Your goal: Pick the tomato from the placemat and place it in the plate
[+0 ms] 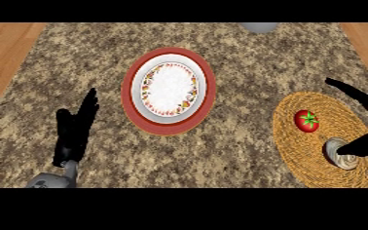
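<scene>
A red tomato [307, 121] with a green stem lies on the round woven placemat [302, 163] at the right. A red-rimmed plate [169, 91] with a white patterned centre sits mid-counter, well left of the tomato. My right hand [347, 91] comes in from the right edge, open. One finger stretches above and right of the tomato, and another part of the hand [357, 148] shows lower down. It does not touch the tomato, and most of the hand is cut off by the edge. My left hand [75, 129] rests open at the lower left, fingers up.
A small pale round container [339, 154] stands on the placemat below and right of the tomato, partly under my right hand. A grey object [259, 27] shows at the counter's far edge. Wooden strips [14, 44] flank the speckled counter.
</scene>
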